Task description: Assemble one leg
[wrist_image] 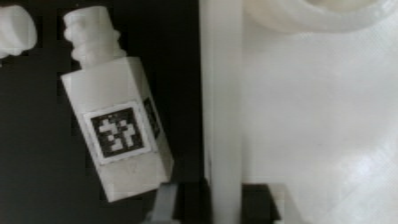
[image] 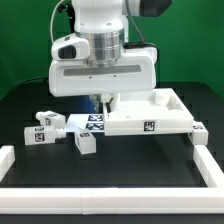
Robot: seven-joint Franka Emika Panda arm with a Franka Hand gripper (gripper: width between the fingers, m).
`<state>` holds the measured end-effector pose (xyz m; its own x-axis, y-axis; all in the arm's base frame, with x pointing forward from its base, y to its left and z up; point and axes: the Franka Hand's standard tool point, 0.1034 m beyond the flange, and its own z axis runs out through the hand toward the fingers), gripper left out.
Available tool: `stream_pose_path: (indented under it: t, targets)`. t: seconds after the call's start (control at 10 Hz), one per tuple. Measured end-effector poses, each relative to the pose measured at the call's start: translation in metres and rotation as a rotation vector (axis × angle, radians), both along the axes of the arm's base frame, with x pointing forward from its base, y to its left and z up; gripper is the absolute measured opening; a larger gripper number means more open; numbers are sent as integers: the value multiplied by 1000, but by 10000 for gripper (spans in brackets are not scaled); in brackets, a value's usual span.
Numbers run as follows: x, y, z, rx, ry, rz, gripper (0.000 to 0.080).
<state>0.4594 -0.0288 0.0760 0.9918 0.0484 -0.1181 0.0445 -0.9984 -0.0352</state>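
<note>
The tool (wrist_image: 217, 197) clamps the rim of the tabletop (wrist_image: 217, 80) mid-counter (image: 110, 180). A leg (wrist_image: 116, 125) lies just beside the rim, not touching.

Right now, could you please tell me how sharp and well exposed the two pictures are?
Wrist view: the tabletop is blown out to nearly featureless white, and the leg is soft, though its tag pattern is legible. Exterior view: lighting is even across the black table, without harsh glare, but resolution is low, so the small tags look coarse.
</note>
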Motion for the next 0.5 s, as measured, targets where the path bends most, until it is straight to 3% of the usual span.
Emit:
stream_pose_path:
  t: [0.4, 0.5]
  targets:
    - [0, 0, -1, 0, 2, 1, 57]
    - [12, -1, 2, 3, 26, 0, 57]
